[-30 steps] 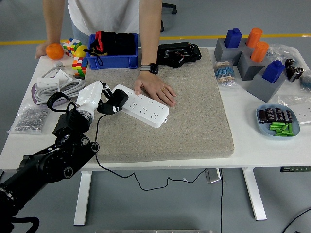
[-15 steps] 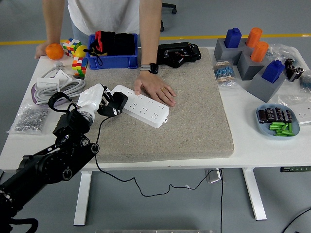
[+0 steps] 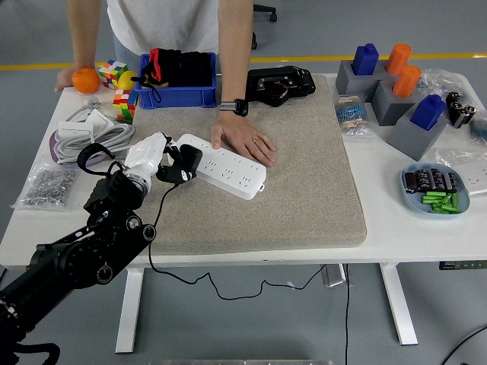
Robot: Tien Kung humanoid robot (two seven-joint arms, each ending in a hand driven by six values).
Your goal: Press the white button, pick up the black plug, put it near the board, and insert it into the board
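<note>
A white power strip (image 3: 228, 167) lies slanted on the grey mat (image 3: 304, 190). My left hand (image 3: 156, 156), white at the end of a black arm, is shut on the black plug (image 3: 184, 166), which rests against the strip's left end. Whether the plug's prongs are in a socket is hidden. The plug's black cord (image 3: 156, 220) trails down over the table's front edge. A person's hand (image 3: 243, 139) with a watch lies flat on the mat, touching the strip's far edge. The white button is not discernible. My right arm is out of view.
A blue bin (image 3: 176, 80) with black and red items sits at the back. To the left are coiled grey cable (image 3: 87, 137), cubes (image 3: 120, 84), an orange (image 3: 85, 79) under the person's other hand, and a bag of screws (image 3: 46, 185). Grey blocks with pegs (image 3: 396, 95) and a blue dish (image 3: 437, 190) stand right.
My left hand has shifted right and slightly down with the plug, bringing it closer onto the strip's left end. The cord has swung with it. The person's hands have stayed put.
</note>
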